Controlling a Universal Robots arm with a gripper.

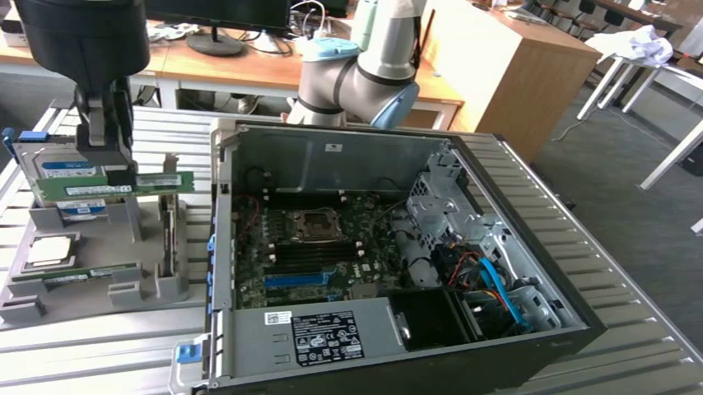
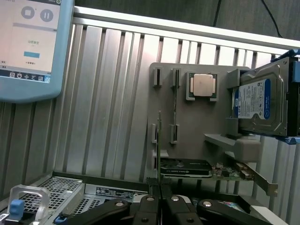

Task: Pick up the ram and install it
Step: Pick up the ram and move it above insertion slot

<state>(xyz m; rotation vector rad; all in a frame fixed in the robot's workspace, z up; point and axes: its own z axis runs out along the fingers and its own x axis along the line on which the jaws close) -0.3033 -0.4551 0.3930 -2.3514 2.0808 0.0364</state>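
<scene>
Green and thin, the ram (image 1: 165, 181) hangs level at the exterior view's left. It is pinched near mid-length by the gripper (image 1: 118, 179), whose two fingers are pressed together on the board's flat faces (in the wrist view the stick is edge-on, running straight out from between them). Gripping the faces probably leaves the long lower edge free to meet a slot.

The ram sits over the grey parts fixture (image 1: 110, 298) and in front of the silver hard drive (image 1: 64, 169), which stands upright in its cradle. Lower on the fixture are the square processor (image 1: 49, 251) and a second green memory stick (image 1: 77, 274), seated in its own slots. Each part has a fitted seat, presumably so the arm can find it in a known spot. The fixture rests on the slatted aluminium table (image 1: 88, 354).

Just beside the fixture, further right, the open computer case (image 1: 329, 156) lies on its side, so the motherboard (image 1: 329, 255) faces up and can be reached from above. The held ram is outside the case, with one end near the case's left wall. Pick-up therefore appears done and installation not yet. Behind the case rises the grey-and-blue robot arm (image 1: 357, 74).
</scene>
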